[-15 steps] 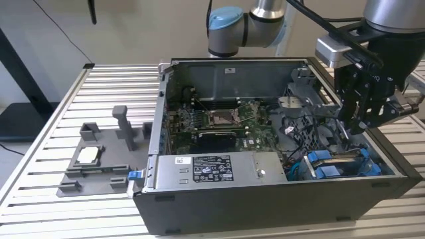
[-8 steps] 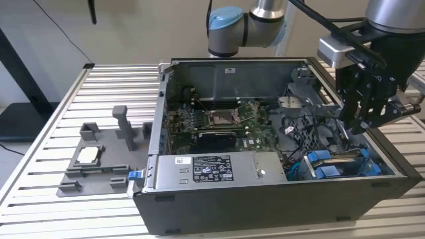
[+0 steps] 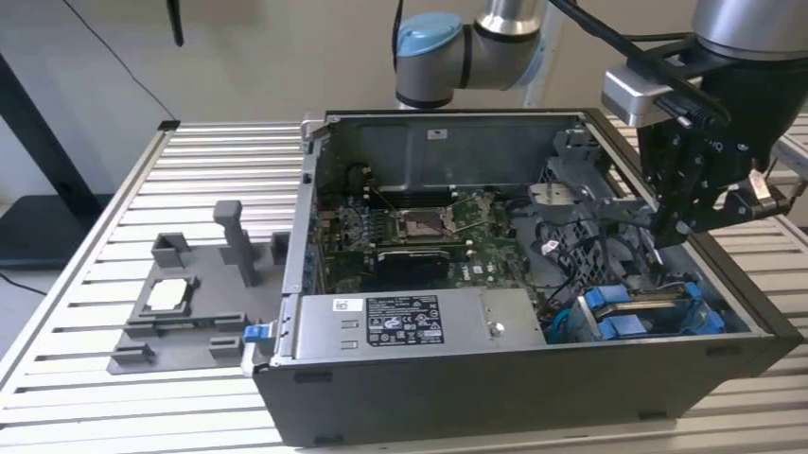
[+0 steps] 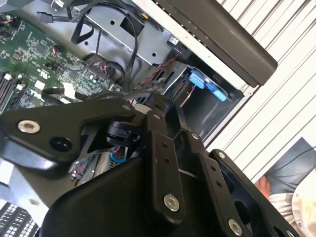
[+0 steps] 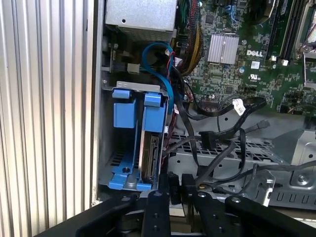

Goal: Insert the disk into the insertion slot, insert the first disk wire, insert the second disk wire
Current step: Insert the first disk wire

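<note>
Sitting slotted, one disk (image 5: 149, 157) (blue-framed)

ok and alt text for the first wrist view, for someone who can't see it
The disk stands on edge in its blue carrier in the drive bay of an open computer case. Loose black cables lie across the metal cage beside it, with the green motherboard beyond, and the black tool is close to the disk's near end.
</note>
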Robot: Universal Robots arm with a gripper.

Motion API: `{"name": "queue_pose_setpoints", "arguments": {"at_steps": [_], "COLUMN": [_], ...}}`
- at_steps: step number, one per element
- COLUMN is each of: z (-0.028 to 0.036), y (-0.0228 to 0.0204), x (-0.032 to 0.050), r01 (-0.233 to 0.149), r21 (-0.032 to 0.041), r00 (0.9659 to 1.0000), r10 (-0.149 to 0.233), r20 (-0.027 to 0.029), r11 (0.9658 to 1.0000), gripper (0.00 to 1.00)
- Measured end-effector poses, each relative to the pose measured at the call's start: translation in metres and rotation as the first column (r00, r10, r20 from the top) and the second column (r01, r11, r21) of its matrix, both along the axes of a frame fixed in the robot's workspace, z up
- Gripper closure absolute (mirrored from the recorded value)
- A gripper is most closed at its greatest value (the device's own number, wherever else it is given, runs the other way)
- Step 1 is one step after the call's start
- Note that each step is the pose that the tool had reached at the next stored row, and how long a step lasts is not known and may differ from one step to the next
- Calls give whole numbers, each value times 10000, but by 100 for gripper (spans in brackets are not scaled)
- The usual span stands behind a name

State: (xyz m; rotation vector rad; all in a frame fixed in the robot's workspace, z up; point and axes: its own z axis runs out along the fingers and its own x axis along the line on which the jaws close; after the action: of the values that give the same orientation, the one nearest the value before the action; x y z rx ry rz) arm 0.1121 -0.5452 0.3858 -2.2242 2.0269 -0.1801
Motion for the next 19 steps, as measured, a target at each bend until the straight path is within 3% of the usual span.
{"name": "queue_pose_setpoints", "arguments": {"at_steps": [1,11,14,19], "z": [0,1,1,-9], "y": [0,0,-3,-18], "x": [0,0,22,100], "r01": [0,0,0,0], "r21": [-1,-4,-4,-5], "r00": [10000,10000,10000,9983], "r10": [0,0,0,0], "r20": [0,-1,-77,-575], "r11": [10000,10000,10000,10000], "gripper": [80,81,81,81]}}
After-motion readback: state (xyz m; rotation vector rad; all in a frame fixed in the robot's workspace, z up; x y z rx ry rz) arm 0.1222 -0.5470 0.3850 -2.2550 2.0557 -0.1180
